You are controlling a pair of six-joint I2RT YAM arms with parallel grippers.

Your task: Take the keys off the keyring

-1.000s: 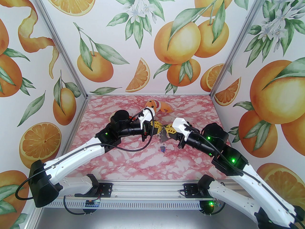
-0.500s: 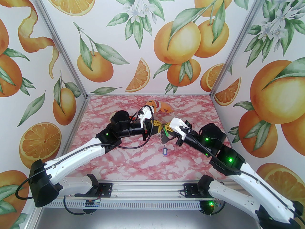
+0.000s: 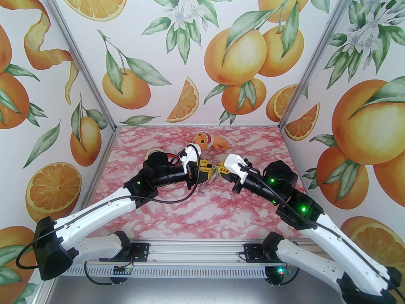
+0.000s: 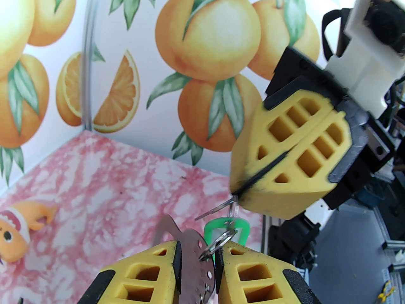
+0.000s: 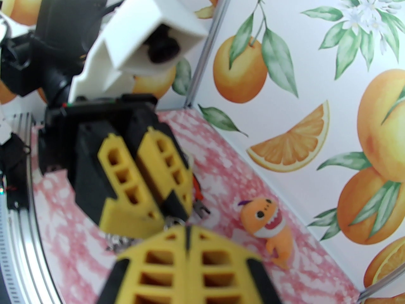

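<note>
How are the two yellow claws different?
The right gripper has its fingers pressed together; the left gripper has them apart. The right gripper pinches a thin metal sliver at its tip, above the green key tag; the left gripper has the grey keyring between its fingers. Both have yellow fingers with holes.

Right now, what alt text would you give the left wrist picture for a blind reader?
A grey keyring sits between the left gripper's yellow jaws, a green key tag beside it. Above, the right gripper's jaws pinch a thin metal piece; an orange toy lies on the pink table.
</note>
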